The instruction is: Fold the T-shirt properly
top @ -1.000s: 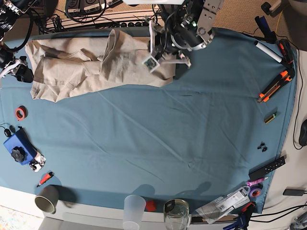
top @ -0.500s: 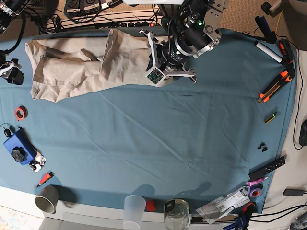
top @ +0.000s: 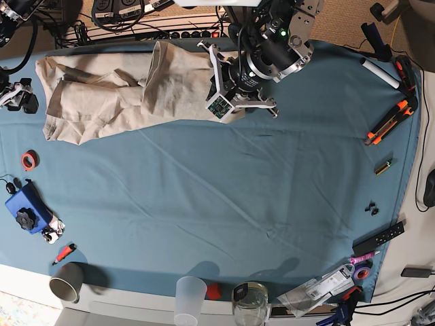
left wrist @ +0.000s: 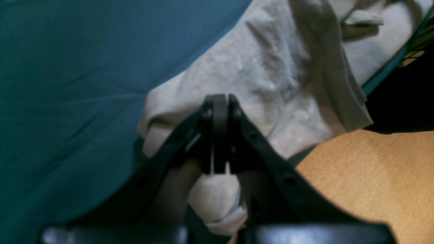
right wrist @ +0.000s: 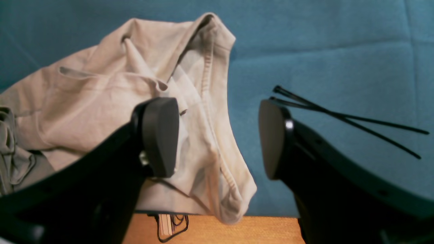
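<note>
Lying crumpled along the far edge of the desk (top: pixel 272 204), the T-shirt (top: pixel 122 92) has the left hand (left wrist: pixel 219 101) shut and empty above one end; the right hand (right wrist: pixel 218 135) hangs released, jaws spread, above its other end.

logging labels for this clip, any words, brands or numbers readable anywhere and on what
None can be read in any view.
The clear packet at the near table edge carries print, too small to read.
The T-shirt shows no legible label or print; its collar tag cannot be made out.
The markers and tools along the cloth's edge are too small to show any text.
</note>
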You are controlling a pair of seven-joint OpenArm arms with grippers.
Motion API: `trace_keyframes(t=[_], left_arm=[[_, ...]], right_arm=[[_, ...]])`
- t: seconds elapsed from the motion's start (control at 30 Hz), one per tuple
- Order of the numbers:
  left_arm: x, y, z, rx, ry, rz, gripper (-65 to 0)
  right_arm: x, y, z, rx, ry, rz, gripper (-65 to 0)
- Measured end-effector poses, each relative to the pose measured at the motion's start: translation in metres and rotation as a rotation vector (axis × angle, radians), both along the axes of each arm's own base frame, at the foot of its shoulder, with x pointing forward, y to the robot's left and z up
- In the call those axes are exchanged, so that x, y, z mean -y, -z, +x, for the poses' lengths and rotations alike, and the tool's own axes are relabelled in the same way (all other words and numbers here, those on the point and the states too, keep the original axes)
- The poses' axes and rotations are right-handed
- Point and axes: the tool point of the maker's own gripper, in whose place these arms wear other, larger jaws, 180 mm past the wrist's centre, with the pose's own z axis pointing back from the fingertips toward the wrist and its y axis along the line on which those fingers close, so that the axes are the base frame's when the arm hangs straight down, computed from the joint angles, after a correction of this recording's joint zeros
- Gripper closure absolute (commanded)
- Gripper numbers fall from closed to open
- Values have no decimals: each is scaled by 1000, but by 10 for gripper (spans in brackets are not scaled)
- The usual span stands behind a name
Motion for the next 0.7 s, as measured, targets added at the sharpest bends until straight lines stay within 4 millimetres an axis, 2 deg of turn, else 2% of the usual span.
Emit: trace_keyframes(t=[0.07,0.17,0.3,0.53,0.7], left_arm=[[0,0,0,-1,0,0,0],[0,0,0,-1,0,0,0],[0,0,0,-1,0,0,0],[0,1,-1,-3,0,1,0],[0,1,-1,-3,0,0,0]], right_arm=[[1,3,5,31,17,22,-366],[6,28,2,-3,50,51,-366],[-11,63,-3,-99,27,131,-366],[-33,77,15,-132,-34,205,-366],[-66,80,16,-153,-123,312,-366]])
